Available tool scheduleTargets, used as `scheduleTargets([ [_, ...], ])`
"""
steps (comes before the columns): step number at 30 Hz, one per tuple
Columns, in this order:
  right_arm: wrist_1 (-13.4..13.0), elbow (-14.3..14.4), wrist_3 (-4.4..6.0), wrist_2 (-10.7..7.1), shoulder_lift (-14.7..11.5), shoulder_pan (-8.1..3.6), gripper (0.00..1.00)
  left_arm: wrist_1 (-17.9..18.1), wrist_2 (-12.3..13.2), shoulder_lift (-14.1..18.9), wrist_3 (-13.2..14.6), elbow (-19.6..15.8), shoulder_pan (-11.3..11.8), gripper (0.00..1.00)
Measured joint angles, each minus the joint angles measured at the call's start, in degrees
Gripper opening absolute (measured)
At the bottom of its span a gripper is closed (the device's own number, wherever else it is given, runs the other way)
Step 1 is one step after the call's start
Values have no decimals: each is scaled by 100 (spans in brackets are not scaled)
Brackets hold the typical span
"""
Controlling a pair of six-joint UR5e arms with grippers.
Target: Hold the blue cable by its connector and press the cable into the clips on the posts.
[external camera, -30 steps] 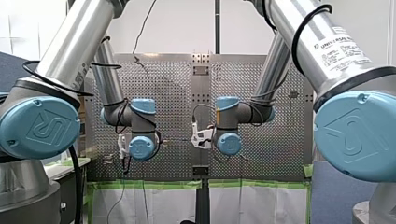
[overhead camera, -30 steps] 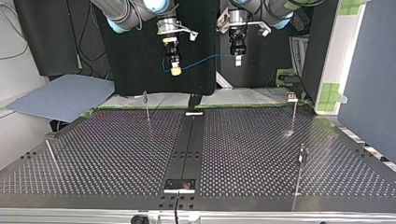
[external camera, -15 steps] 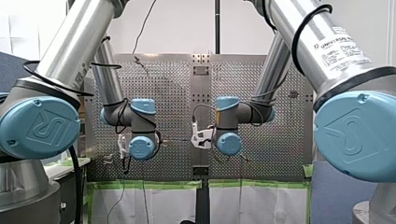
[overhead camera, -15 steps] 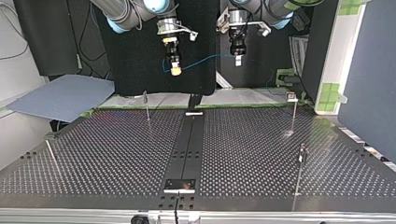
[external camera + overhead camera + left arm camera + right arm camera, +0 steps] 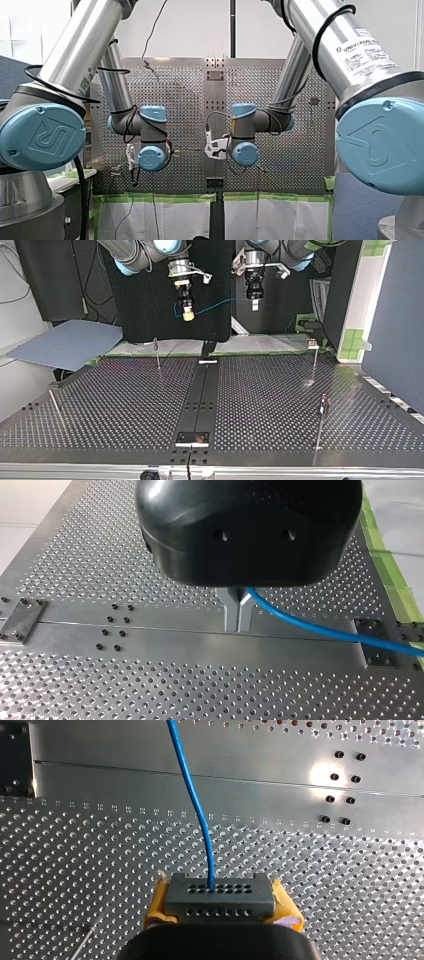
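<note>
Right claw [image 5: 220, 906] stays clenched on the grey connector [image 5: 220, 892], with a yellow pad [image 5: 156, 904] at either end of it. The blue cable [image 5: 192, 795] leaves the connector's face towards twelve o'clock and runs away over the desk [image 5: 75, 845]. Further along the same line, my left claw [image 5: 238, 616] is pinched shut on the cable, metal fingers together, and the strand trails off towards four o'clock.

Over the past second I can make out no movement from my console. In the top view both arms hang at the same height, well above the desk, with the cable slung in a shallow arc between them.

The posts [image 5: 157, 354] stand untouched below. One is at about seven o'clock from the right claw. Another, at about four o'clock from the left claw, carries one of the clips [image 5: 312, 343]. Two more posts rise nearer the camera, towards the desk's side edges.

I judge this a hold, not progress: the cable is gripped at both ends of its span but sits in no clip yet. All the pressing is still to come, and it will need a descent lined up over a post first.
</note>
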Motion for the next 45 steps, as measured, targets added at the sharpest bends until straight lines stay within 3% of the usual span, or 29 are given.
scheduleTargets([
  [11, 12, -12, 0, 12, 11, 12, 0, 2, -10, 0, -6, 6, 5, 0],
  [17, 259, -118, 0, 64, 259, 233, 0, 0, -17, 0, -9, 8, 8, 0],
  [21, 410, -129, 0, 69, 484, 294, 0, 0, -17, 0, -9, 9, 8, 0],
  [30, 456, -132, 0, 70, 967, 306, 0, 0, -17, 0, -9, 9, 9, 0],
  [45, 457, -132, 0, 70, 1020, 308, 0, -61, 44, 0, -52, -337, -78, 0],
])
